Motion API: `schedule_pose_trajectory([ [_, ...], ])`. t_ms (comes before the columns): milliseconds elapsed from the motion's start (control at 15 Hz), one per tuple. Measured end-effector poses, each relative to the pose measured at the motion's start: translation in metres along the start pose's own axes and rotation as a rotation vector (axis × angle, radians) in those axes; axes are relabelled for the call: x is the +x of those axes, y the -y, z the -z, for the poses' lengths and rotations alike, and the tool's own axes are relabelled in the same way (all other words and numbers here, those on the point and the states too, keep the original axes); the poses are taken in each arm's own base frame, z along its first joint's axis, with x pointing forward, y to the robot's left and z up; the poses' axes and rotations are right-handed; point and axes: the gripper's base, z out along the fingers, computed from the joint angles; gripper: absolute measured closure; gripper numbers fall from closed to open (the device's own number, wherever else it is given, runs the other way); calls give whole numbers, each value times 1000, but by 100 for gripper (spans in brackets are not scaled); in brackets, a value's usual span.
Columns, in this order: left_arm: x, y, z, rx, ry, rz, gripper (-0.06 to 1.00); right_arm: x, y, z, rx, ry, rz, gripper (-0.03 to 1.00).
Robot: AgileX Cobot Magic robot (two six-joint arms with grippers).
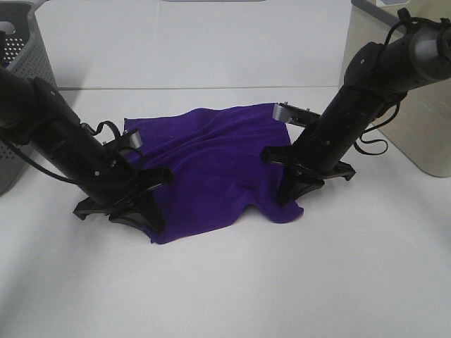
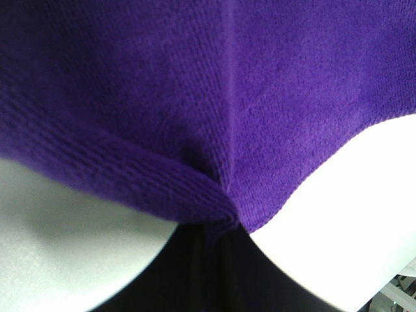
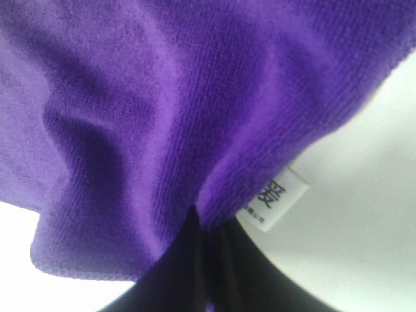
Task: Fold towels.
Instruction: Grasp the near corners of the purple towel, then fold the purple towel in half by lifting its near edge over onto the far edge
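Note:
The deep purple towel (image 1: 211, 169) lies rumpled on the white table (image 1: 225, 289), lifted a little at both sides. My left gripper (image 1: 150, 205) is shut on the towel's left edge near its front corner. In the left wrist view the cloth (image 2: 208, 97) bunches into the closed jaws (image 2: 218, 229). My right gripper (image 1: 287, 189) is shut on the towel's right edge near its front corner. In the right wrist view the cloth (image 3: 162, 117) is pinched in the closed jaws (image 3: 201, 224), with the small white tag (image 3: 276, 195) right beside the grip.
A grey perforated basket (image 1: 25, 63) stands at the far left behind the left arm. A beige bin (image 1: 423, 134) stands at the far right beside the right arm. A white wall (image 1: 197, 42) closes the back of the table.

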Motion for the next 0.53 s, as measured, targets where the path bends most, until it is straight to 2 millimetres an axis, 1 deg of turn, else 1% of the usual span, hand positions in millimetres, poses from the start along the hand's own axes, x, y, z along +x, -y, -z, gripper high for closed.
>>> schedule_pose_trajectory([
  [133,1,0,0,2,-11,-39,94,0,-1,1,-2,-4,1,94],
  [267,6,2,6,-20,-40,-101,94,5,-4,9,-7,-24,8,94],
  [400,10,9,24,-49,-44,-173,94,20,-5,20,31,-69,35,94],
  [467,11,16,38,-53,-21,-200,94,27,-8,28,33,-96,44,94],
  [533,13,26,55,-53,18,-224,94,30,-13,40,29,-96,49,94],
])
